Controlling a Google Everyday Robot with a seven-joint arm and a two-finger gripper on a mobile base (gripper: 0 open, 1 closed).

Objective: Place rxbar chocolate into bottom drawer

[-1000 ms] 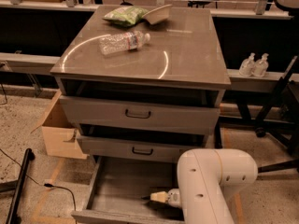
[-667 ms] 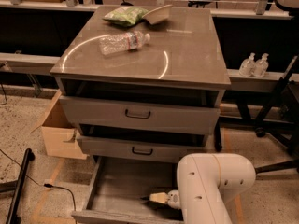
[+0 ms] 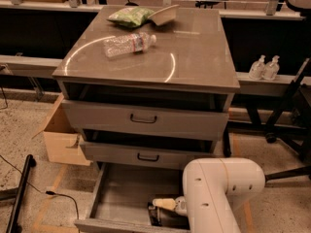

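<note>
The bottom drawer (image 3: 121, 193) is pulled out, showing its plain grey tray. My gripper (image 3: 163, 206) reaches down into its front right part from my white arm (image 3: 218, 188). A small dark flat thing (image 3: 156, 216), apparently the rxbar chocolate, is right under the gripper, at the drawer floor. I cannot tell whether the gripper holds it. The arm hides the right side of the drawer.
The two upper drawers (image 3: 143, 118) stand slightly open. On the cabinet top lie a water bottle (image 3: 127, 43), a green chip bag (image 3: 129, 16) and a tan bowl (image 3: 164, 14). A cardboard box (image 3: 60, 137) stands to the left. Two white bottles (image 3: 265, 67) stand on a ledge to the right.
The arm and gripper stay in the front right of the bottom drawer, shifted very slightly to the left.
</note>
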